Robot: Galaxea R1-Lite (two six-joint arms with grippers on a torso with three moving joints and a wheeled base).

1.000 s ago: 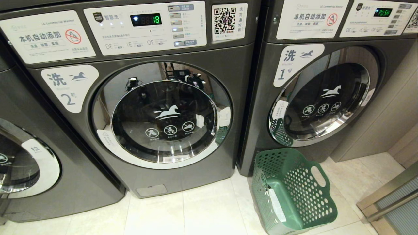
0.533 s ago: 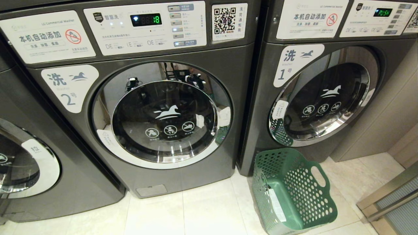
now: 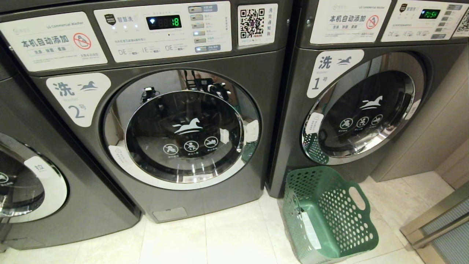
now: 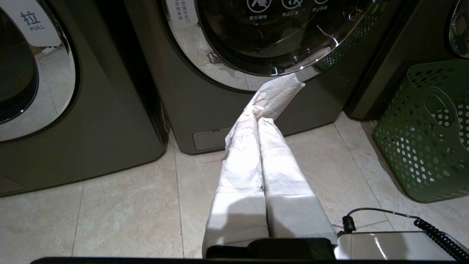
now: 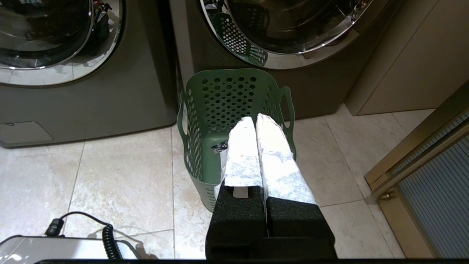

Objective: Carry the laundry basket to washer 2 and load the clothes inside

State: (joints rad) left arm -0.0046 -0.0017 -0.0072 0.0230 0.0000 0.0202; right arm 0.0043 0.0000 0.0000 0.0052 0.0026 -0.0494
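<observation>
- Head view: washer 2 (image 3: 176,121), a dark grey front-loader with a white label bearing the numeral 2, fills the centre of the frame, its round chrome-rimmed glass door (image 3: 183,130) shut and marked with a white horse logo. Its control panel (image 3: 163,29) shows green digits at 12 o'clock from the door. At 3 o'clock stands the matching washer labelled 1 (image 3: 362,106), door also shut. A third grey machine (image 3: 33,176) is cut off at 9 o'clock. The laundry basket (image 3: 329,216), green perforated plastic, sits on the pale tiled floor (image 3: 220,242) at 5 o'clock from washer 2's door, close in front of washer 1; no clothes show inside it. Neither arm appears here.
- Left wrist view: the left gripper (image 4: 263,121), its fingers (image 4: 242,161) wrapped in white material, is pressed together and holds nothing, hanging low above the tiles and pointing at washer 2's lower front. A loose flap of the wrapping stands out at the tip. The basket sits well apart at 3 o'clock of the gripper.
- Right wrist view: the right gripper (image 5: 255,119), likewise white-wrapped over black pads, is pressed together and empty. Its tips overlap the basket's inside in the picture; whether they touch it cannot be told. A coiled black cable (image 5: 108,238) lies at 8 o'clock.
</observation>
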